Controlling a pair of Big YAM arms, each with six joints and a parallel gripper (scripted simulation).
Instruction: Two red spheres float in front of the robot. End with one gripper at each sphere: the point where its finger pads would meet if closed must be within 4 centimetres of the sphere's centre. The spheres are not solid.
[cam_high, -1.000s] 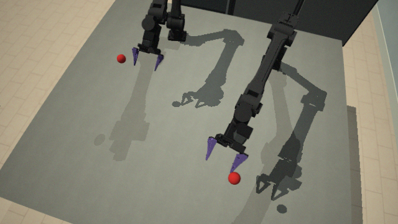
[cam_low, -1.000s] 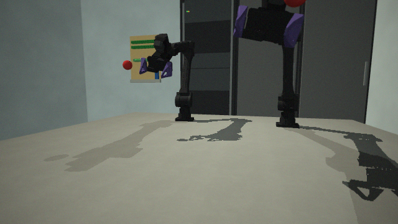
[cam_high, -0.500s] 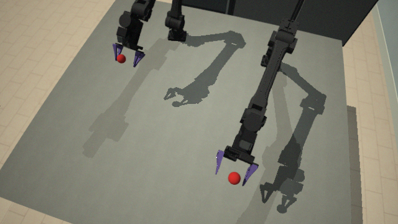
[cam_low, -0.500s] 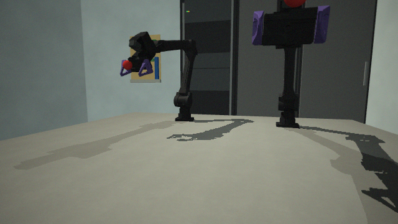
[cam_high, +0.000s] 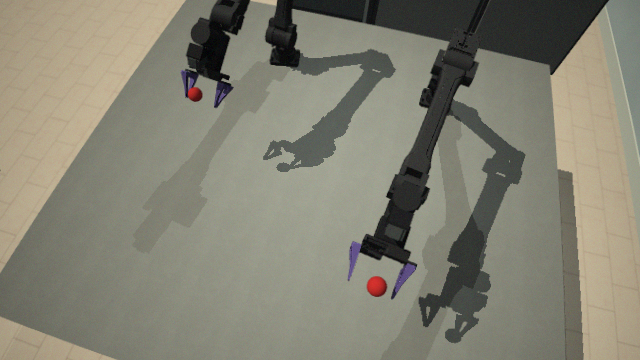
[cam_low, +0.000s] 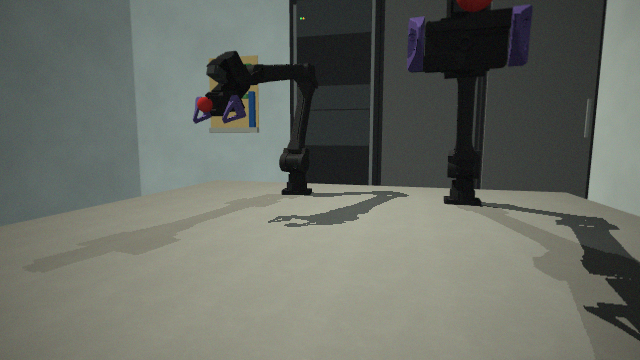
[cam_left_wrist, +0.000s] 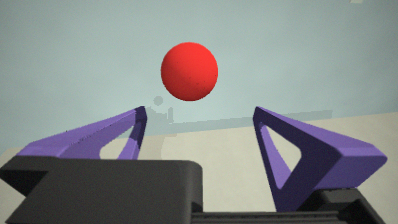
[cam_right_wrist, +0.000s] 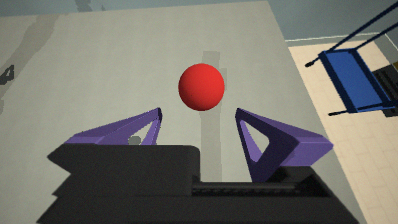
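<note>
Final alignment: the left claw (cam_high: 371, 289) (cam_low: 469, 40) (cam_left_wrist: 199, 112) and right claw (cam_high: 201, 101) (cam_low: 211, 121) (cam_right_wrist: 198, 111) gape fully, gripping nothing. In 2 wrist views, the left sphere (cam_high: 376, 286) (cam_low: 474, 4) (cam_left_wrist: 189, 71) and right sphere (cam_high: 195, 94) (cam_low: 204, 104) (cam_right_wrist: 201, 87) sit at 12 o'clock; depth seems uncertain, so nudge inward if short.

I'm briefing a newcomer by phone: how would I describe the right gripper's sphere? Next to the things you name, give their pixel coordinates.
From above, find the dark cabinet (cam_high: 415, 25) (cam_low: 430, 125), then the picture's leftmost arm (cam_high: 227, 16) (cam_low: 301, 115). The red sphere (cam_high: 195, 94) (cam_low: 204, 104) (cam_right_wrist: 201, 87) floats at its open right gripper (cam_high: 202, 101) (cam_low: 209, 121) (cam_right_wrist: 198, 111); the other sphere (cam_high: 377, 286) (cam_low: 474, 4) (cam_left_wrist: 189, 71) appears larger and lower in the picture.
</note>
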